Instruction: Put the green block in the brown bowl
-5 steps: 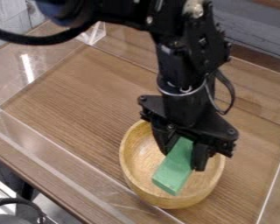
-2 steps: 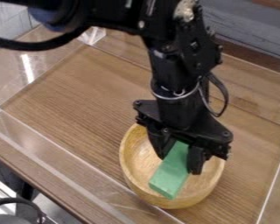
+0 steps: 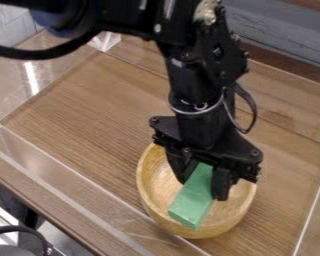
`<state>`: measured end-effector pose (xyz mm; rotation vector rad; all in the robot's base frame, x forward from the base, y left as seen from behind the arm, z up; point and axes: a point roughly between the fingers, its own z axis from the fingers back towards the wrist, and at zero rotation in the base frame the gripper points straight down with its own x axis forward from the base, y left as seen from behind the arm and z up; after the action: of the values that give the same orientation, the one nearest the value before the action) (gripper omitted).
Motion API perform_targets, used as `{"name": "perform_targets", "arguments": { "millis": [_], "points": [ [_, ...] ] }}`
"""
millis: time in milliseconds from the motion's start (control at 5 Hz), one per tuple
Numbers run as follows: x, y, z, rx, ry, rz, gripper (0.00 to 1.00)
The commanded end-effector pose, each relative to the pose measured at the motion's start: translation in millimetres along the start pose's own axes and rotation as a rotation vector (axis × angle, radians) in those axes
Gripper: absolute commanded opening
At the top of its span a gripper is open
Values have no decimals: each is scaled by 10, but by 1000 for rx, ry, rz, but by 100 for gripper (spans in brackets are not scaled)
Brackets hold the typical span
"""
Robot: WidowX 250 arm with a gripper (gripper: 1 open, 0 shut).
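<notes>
The brown bowl (image 3: 156,190) sits on the wooden table near the front edge, a large round light-wood bowl. Directly over it hangs my gripper (image 3: 207,183), black, pointing down into the bowl. The green block (image 3: 195,200) stands tilted between the two fingers, and the gripper is shut on its upper end. Its lower end reaches down inside the bowl, close to the bottom; whether it touches the wood cannot be told. The fingers and wrist hide the far part of the bowl's rim.
The wooden table (image 3: 83,110) is ringed by a low clear plastic wall (image 3: 29,150), running along the left and front. A small clear stand (image 3: 107,40) is at the back left. The black arm (image 3: 190,60) rises from the bowl toward the upper left.
The arm has shifted slightly left and down with the green block still between the fingers. The bowl has not moved.
</notes>
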<state>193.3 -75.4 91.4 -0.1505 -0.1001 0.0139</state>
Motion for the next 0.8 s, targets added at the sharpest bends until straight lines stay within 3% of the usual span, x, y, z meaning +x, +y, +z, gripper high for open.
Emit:
{"name": "perform_targets", "arguments": {
  "millis": [0, 600],
  "points": [
    [47, 2, 54, -18, -27, 15, 0],
    [37, 25, 12, -35, -7, 39, 0]
  ]
}}
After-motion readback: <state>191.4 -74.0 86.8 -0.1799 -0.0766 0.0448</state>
